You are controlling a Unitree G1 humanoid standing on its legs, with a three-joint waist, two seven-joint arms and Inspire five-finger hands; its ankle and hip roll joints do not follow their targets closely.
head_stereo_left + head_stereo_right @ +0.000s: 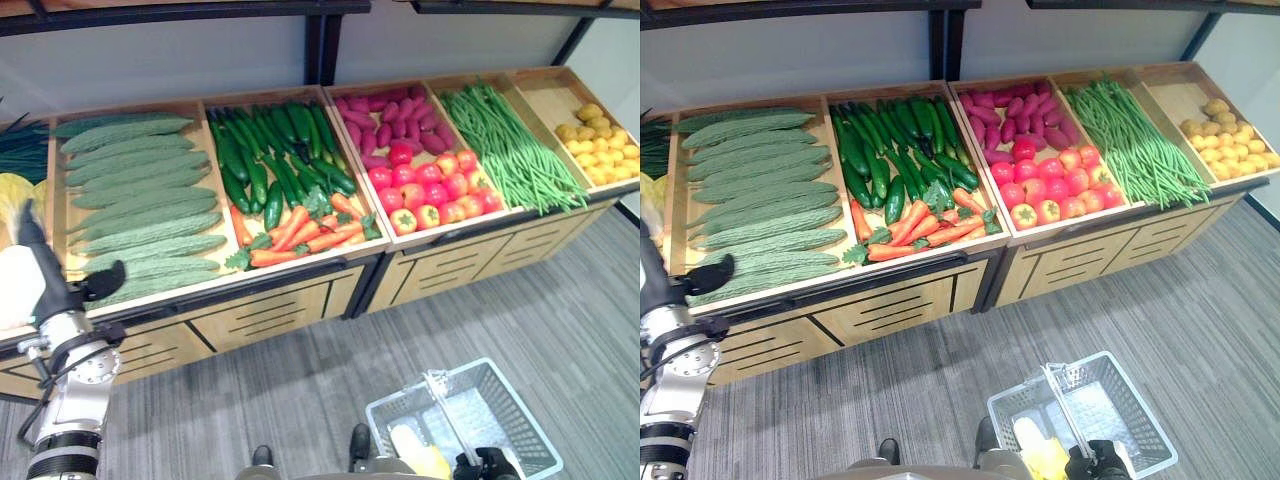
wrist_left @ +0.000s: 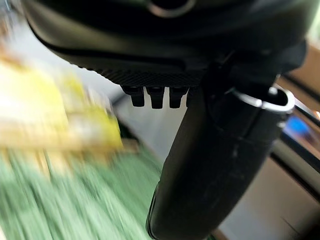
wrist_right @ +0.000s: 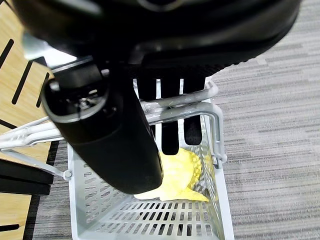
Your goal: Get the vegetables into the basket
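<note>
A white basket [image 1: 527, 403] hangs low over the grey floor at the lower right. My right hand [image 1: 490, 465] is shut on its wire handle [image 3: 202, 96], fingers [image 3: 171, 131] curled over the wires. Inside lies a yellow leafy vegetable [image 3: 181, 174]. My left hand [image 1: 52, 288] is raised at the far left, at the front edge of the bitter gourd bin [image 1: 140, 200], open with its thumb [image 1: 102, 279] sticking out and nothing in it. In its wrist view the gourds blur green past the thumb [image 2: 215, 165].
The wooden stand holds cucumbers [image 1: 270, 150], carrots [image 1: 300, 232], purple sweet potatoes [image 1: 395, 120], tomatoes [image 1: 432, 190], green beans [image 1: 510, 145] and potatoes [image 1: 600, 140]. Yellow cabbage [image 1: 10, 195] lies at the far left. Grey floor [image 1: 500, 300] stretches before the stand.
</note>
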